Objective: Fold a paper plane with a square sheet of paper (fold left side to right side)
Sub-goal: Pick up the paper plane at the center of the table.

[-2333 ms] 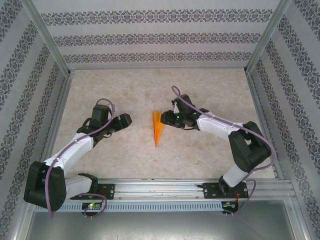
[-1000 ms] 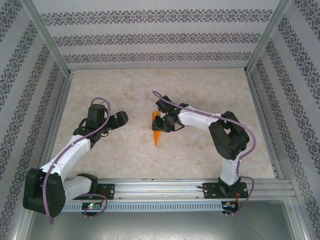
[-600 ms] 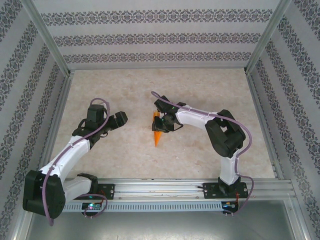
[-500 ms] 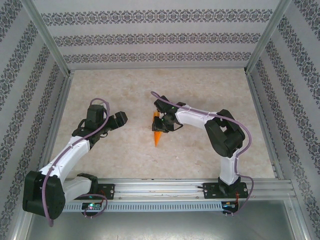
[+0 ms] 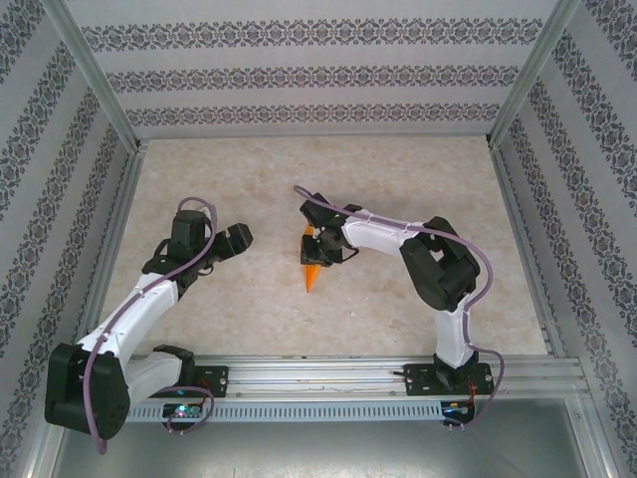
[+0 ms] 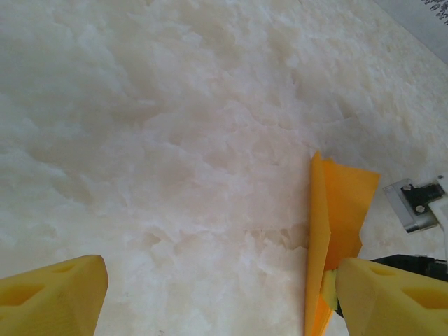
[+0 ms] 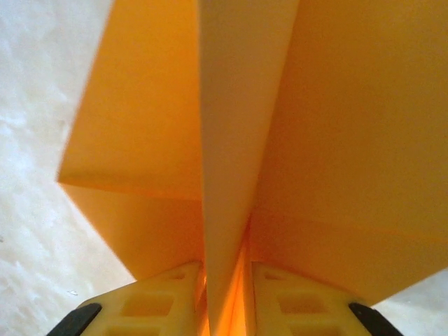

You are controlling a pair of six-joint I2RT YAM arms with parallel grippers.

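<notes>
Paper plane (image 5: 313, 271) lies near the middle of the pale tabletop (image 5: 398, 179) in the overhead view, with its orange point aimed toward the arm bases. Your right gripper (image 5: 317, 245) is down on its wider far end. Your left gripper (image 5: 240, 237) hangs well apart to the left.

From your left wrist, the left gripper (image 6: 220, 269) stands released and wide over bare tabletop (image 6: 154, 140), with one yellow finger (image 6: 52, 294) in each lower corner. The paper plane (image 6: 341, 199) rises just beside the right-hand finger, its thin raised fold upright.

From your right wrist, the right gripper (image 7: 225, 297) is closing around the paper plane's upright centre fold. The yellow fingers (image 7: 164, 297) sit close on either side of that fold. The orange wings spread left and right above the tabletop (image 7: 28, 210).
</notes>
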